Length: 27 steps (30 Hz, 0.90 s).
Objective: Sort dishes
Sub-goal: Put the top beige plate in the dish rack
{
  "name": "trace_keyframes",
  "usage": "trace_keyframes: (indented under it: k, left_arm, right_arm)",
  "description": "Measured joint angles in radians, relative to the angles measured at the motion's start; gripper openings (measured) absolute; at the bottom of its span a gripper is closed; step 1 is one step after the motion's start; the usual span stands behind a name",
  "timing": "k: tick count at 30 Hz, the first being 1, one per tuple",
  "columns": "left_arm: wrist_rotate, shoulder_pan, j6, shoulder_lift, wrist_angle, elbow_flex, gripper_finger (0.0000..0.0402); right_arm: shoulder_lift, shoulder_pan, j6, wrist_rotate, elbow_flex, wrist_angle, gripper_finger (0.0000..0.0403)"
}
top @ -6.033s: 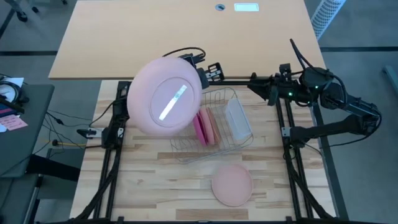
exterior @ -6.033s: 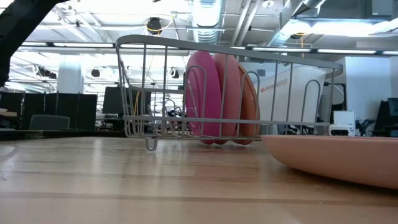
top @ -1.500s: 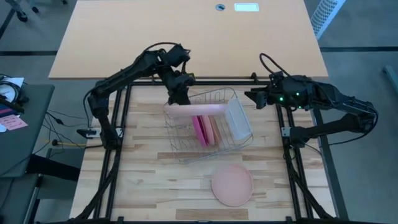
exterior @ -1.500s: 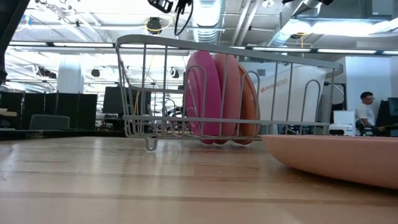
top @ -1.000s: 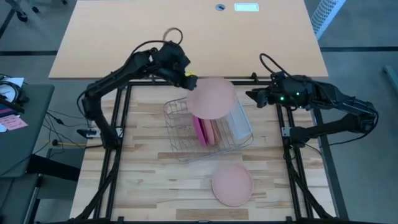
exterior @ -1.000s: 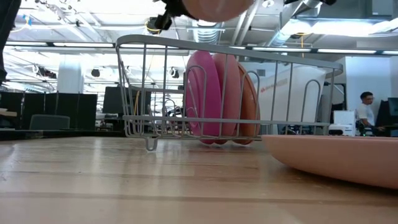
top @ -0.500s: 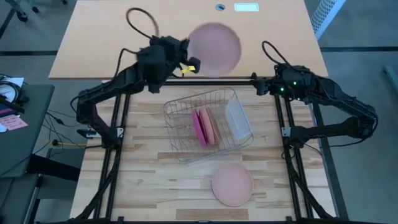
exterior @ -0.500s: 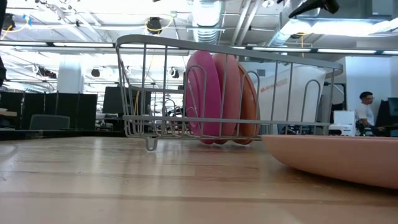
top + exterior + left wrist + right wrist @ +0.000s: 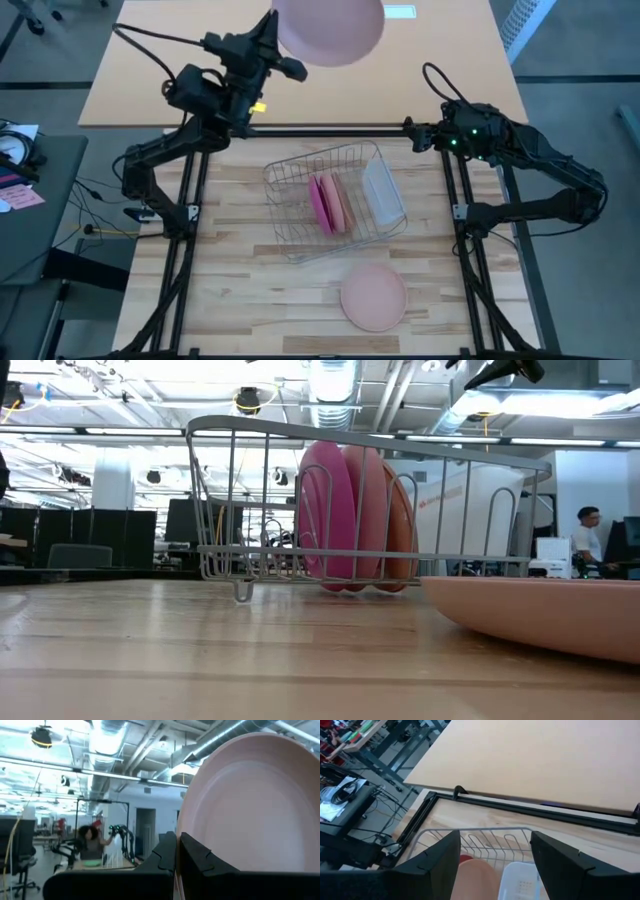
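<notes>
Pale pink plate (image 9: 330,28) up high, pinched by its edge in the left gripper (image 9: 292,68), well above the far side of the table and over the tan board (image 9: 150,60) behind the workspace. In the left wrist view the two dark fingers (image 9: 192,860) are pressed tight on the rim and the plate's hollow face (image 9: 255,805) fills the right of the frame against the ceiling pipes.

Down on the wooden table (image 9: 230,260), the wire rack (image 9: 335,203) sits in the middle with a magenta plate (image 9: 321,205) and a salmon plate (image 9: 339,203) standing on edge side by side, and the translucent tub (image 9: 383,192) slotted in at the rack's right end. Another salmon-orange plate (image 9: 373,297) lies flat on the near side, apart from the rack.

Right gripper (image 9: 412,140) hovers at the far right of the rack, fingers (image 9: 570,865) spread wide, nothing between them.
</notes>
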Motion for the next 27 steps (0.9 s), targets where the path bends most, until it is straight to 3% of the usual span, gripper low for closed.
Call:
trace_keyframes:
  k: [8,14,17,22,27]
  left_arm:
    - [0.003,0.008,0.015,-0.003,-0.014,0.0,0.0]
    - [0.015,0.016,0.171,-0.003,-0.069,0.0,0.0]
    - [0.1,0.02,0.231,-0.002,-0.054,0.0,0.0]
    - [0.204,0.016,0.532,-0.002,0.006,0.0,0.0]
    - [0.254,-0.001,1.071,0.005,-0.025,0.002,0.0]
  right_arm:
    - [0.0,-0.001,0.0,-0.002,0.0,0.043,0.0248]
    - [0.0,0.018,-0.025,-0.03,0.0,0.33,0.0248]
    - [0.0,0.019,-0.093,-0.03,0.0,0.421,0.0248]
    - [0.0,0.0,-0.127,-0.027,0.0,0.4,0.0248]
    - [0.0,-0.008,-0.101,-0.028,0.0,0.347,0.0248]
